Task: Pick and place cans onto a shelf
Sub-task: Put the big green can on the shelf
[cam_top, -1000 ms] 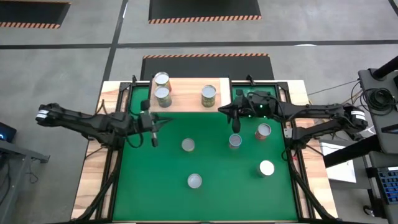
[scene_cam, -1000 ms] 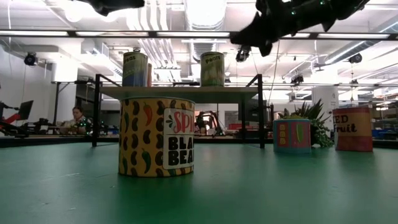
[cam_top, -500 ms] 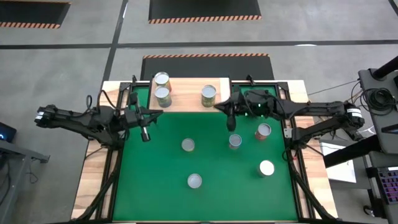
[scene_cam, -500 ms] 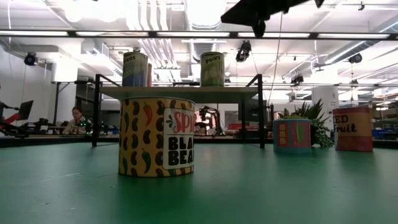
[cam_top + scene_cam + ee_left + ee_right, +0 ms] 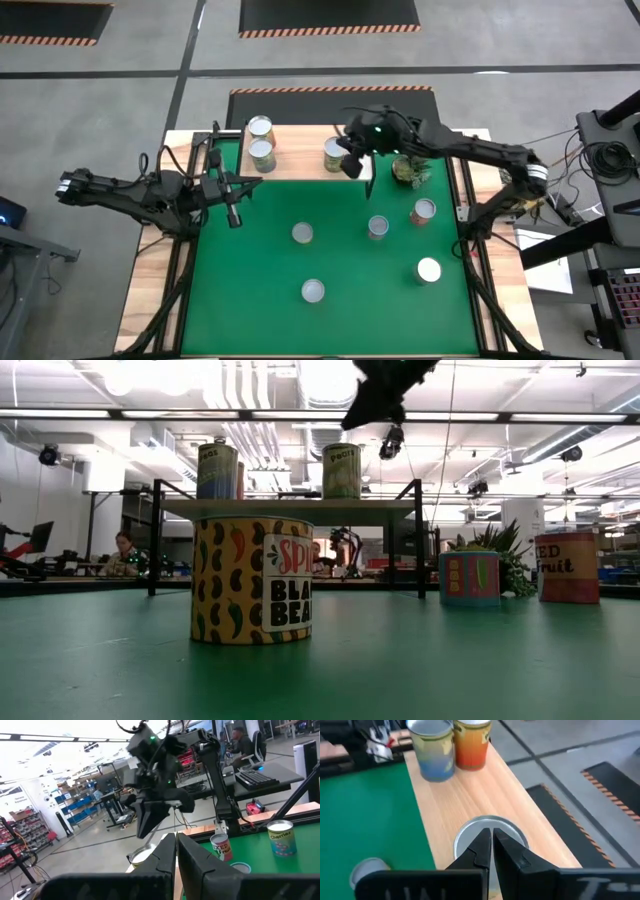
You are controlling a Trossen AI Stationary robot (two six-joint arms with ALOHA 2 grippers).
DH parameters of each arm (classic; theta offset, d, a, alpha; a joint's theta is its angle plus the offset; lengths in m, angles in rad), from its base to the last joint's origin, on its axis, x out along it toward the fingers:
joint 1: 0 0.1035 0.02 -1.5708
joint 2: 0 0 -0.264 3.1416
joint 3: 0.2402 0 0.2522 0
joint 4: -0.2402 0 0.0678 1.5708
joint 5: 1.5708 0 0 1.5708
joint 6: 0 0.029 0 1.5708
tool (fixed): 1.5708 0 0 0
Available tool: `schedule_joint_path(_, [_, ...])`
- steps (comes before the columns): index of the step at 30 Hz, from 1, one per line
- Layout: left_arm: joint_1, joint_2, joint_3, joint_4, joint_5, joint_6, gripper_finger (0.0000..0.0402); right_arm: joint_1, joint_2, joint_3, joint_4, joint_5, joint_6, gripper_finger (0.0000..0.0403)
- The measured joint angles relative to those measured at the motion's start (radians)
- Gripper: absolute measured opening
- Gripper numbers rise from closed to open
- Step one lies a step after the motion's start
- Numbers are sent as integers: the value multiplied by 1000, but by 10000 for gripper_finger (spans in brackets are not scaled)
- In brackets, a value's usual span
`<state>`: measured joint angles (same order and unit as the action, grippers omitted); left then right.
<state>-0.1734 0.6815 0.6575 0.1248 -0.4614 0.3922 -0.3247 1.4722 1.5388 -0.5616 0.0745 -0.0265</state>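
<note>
While five cans stand loose on the green counter [image 5: 260, 300], three more sit on the shelf [image 5: 300, 150] at its far edge. Nearest the front is a silver-topped can [image 5: 313, 291], with the white-topped can [image 5: 428, 270] off to the right. Farther back stand a can [image 5: 303, 233] near the middle, another can [image 5: 378, 227] to its right, and a red-labelled can [image 5: 424, 211] beyond that. The left gripper [image 5: 232, 210] hangs over the counter's left side, jaws closed and holding nothing. The right gripper [image 5: 352, 163] is raised beside the shelf's lone can [image 5: 335, 154], jaws pressed together and empty. At the shelf's left end a blue-labelled can [image 5: 434, 747] and an orange can [image 5: 471, 741] stand touching. A potted plant [image 5: 408, 172] sits near the counter's right rear.
</note>
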Motion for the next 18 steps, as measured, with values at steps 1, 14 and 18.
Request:
schedule_joint_path(1, [0,0,0,-1,0,0,0,-4,25,33,-30,-4,-12,9])
schedule_joint_path(14, [0,0,0,-31,0,-13,0,-10,188,209,-235,-3,-64,9])
schedule_joint_path(18, [0,0,0,-38,0,-20,0,-10,182,210,-275,-3,-65,9])
